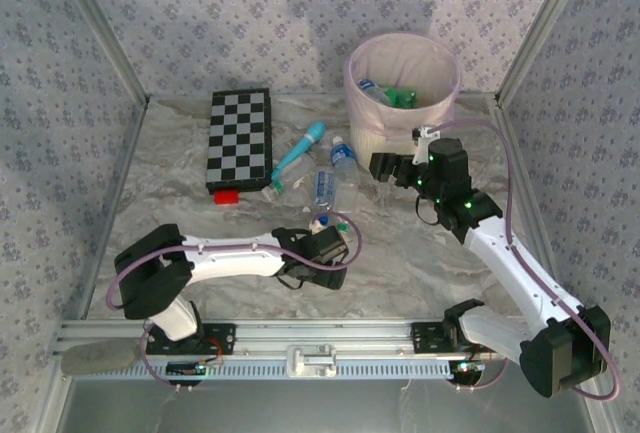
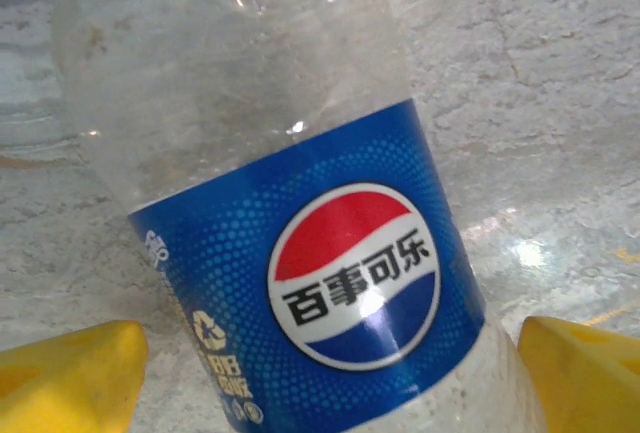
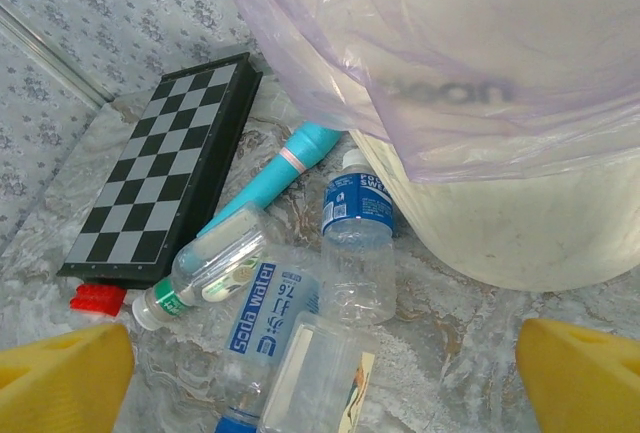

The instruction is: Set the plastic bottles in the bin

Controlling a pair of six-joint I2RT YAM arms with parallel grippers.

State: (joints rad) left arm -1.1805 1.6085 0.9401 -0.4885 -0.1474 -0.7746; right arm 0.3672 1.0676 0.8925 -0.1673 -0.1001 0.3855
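A clear Pepsi bottle (image 2: 300, 243) with a blue label sits between the yellow fingers (image 2: 65, 378) of the left tool (image 2: 320, 383). Its jaws are wide, with a gap on each side of the bottle. Farther back on the marbled desk (image 1: 190, 218), just in front of the bin (image 1: 372, 133), lie more clear bottles: a Pocari Sweat bottle (image 3: 357, 243), a soda water bottle (image 3: 262, 318) and a green-capped bottle (image 3: 210, 263). Inside the bin's pink liner (image 3: 450, 73) lie a clear bottle and a green bottle (image 1: 402, 97). The right tool (image 3: 320, 383) hangs beside the bin, jaws wide and empty. A teal wand (image 3: 275, 173) and a checkerboard (image 3: 165, 168) lie left of the bottles.
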